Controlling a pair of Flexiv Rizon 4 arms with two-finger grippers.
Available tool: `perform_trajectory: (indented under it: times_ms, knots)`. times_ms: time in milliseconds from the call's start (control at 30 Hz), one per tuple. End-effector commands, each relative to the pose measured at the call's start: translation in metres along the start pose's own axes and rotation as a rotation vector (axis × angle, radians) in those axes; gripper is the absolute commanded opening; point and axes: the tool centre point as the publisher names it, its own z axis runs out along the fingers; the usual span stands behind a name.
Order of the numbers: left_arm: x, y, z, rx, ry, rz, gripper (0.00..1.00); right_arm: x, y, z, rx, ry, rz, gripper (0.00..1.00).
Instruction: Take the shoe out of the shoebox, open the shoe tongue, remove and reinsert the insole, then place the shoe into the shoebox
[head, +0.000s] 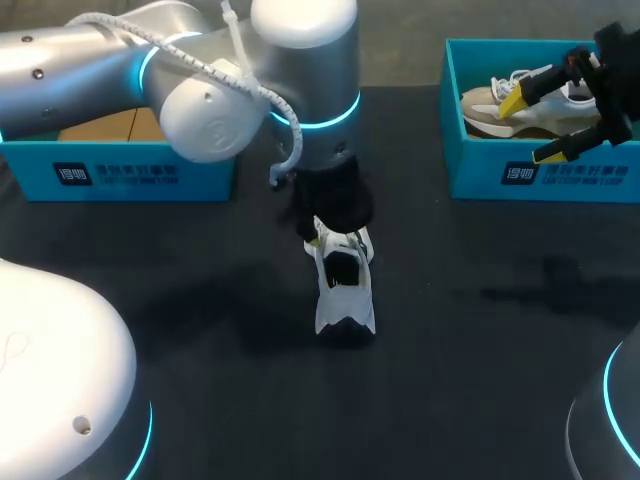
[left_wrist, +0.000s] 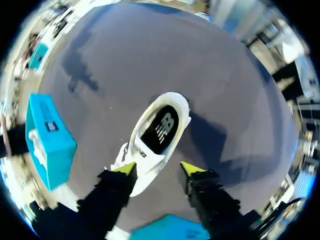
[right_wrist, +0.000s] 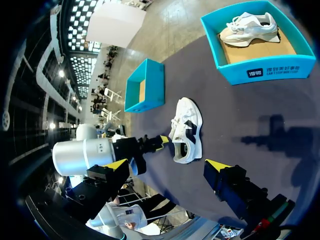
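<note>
Head view: shoe (head: 348, 300) on open table (head: 490, 340), well apart from right shoebox (head: 480, 178).

Shoe (head: 345, 290): white upper, black side panels. Insole (left_wrist: 160, 129): black with a white mark.
Second shoe (head: 485, 115): white over beige.
Left box (head: 120, 172) and right box (head: 480, 178): teal with black print on the front, tan cardboard inside.
Bench (head: 480, 330): plain dark charcoal.
Left hand (left_wrist: 157, 167) and right hand (right_wrist: 167, 164): black with yellow tips.
Left arm (head: 300, 60): silver with a cyan ring.
</note>
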Motion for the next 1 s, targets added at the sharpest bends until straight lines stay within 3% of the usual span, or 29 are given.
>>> perform_trajectory:
  times_ms: [33,1000]
  knots:
    - [0.0160,-0.0020,-0.0146,-0.012,-0.046,-0.397,1.00,0.0002,0.0004,0.0009,0.000,-0.002,0.001,1.00]
    - [0.0201,-0.0018,-0.0167,0.006,-0.060,-0.421,1.00,0.0002,0.0004,0.0009,0.000,-0.002,0.001,1.00]
